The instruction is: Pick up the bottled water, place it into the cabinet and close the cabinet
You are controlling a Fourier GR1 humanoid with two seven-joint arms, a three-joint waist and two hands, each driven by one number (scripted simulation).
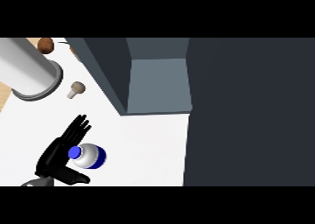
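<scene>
One bottled water [89, 156] stands upright on the white counter [147, 140], seen from straight above: a round white body with a blue band and a blue cap. It is the landmark here. One black hand [60, 151], the left, sits just to the left of the bottle, coming up from the lower edge. Its fingers [77, 127] are straight and held together, pointing up and away past the bottle's far side, while the thumb [73, 177] juts out beneath the bottle's near side. The hand is spread open alongside the bottle; whether the palm touches it I cannot tell. The other hand does not show.

Above and to the right of the bottle is one cabinet [157, 83], slate grey, box-shaped, with flat matte panels; its open compartment shows a lighter grey floor with nothing visible inside. A large dark panel [253, 109], likely its door, fills the right side of the picture.

Well above and left of the bottle lies one big pale cylinder [27, 68] with a grey rim. Between it and the cabinet is one small beige mushroom [75, 89]. Farther up, one brown rounded thing [46, 44] sits by the top edge, next to a strip of wood-toned surface.
</scene>
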